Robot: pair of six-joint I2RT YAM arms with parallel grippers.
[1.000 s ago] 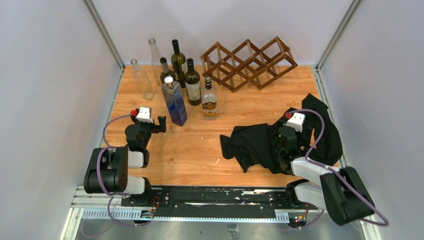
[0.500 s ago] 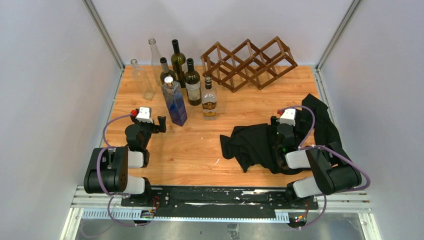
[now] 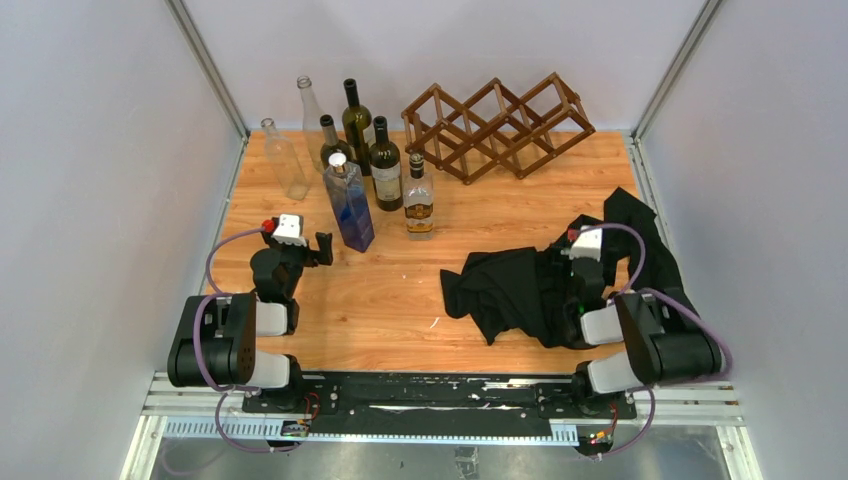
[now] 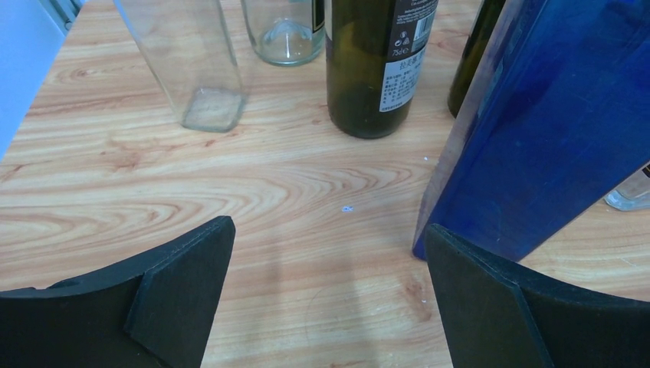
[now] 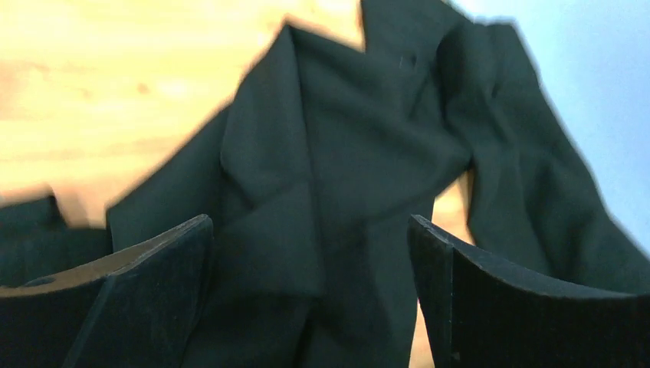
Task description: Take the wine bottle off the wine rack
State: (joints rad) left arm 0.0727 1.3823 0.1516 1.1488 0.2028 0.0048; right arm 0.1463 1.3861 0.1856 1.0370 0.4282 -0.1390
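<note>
The dark brown lattice wine rack (image 3: 498, 125) stands at the back of the table, and its cells hold no bottle. Three dark green wine bottles (image 3: 386, 170) stand upright left of it, one of them shown in the left wrist view (image 4: 379, 69). My left gripper (image 4: 329, 230) is open and empty, low over the wood, with a blue square bottle (image 4: 552, 130) just off its right finger. My right gripper (image 5: 310, 222) is open and empty, right above a crumpled black cloth (image 5: 322, 153).
Two clear bottles (image 3: 284, 160), the blue bottle (image 3: 349, 205) and a small clear bottle with an amber label (image 3: 419, 200) stand with the wine bottles at the back left. The black cloth (image 3: 510, 285) covers the front right. Grey walls close in both sides.
The right arm has folded in: its elbow swung left, toward its base. Its wrist stays over the black cloth. The left arm has not moved.
</note>
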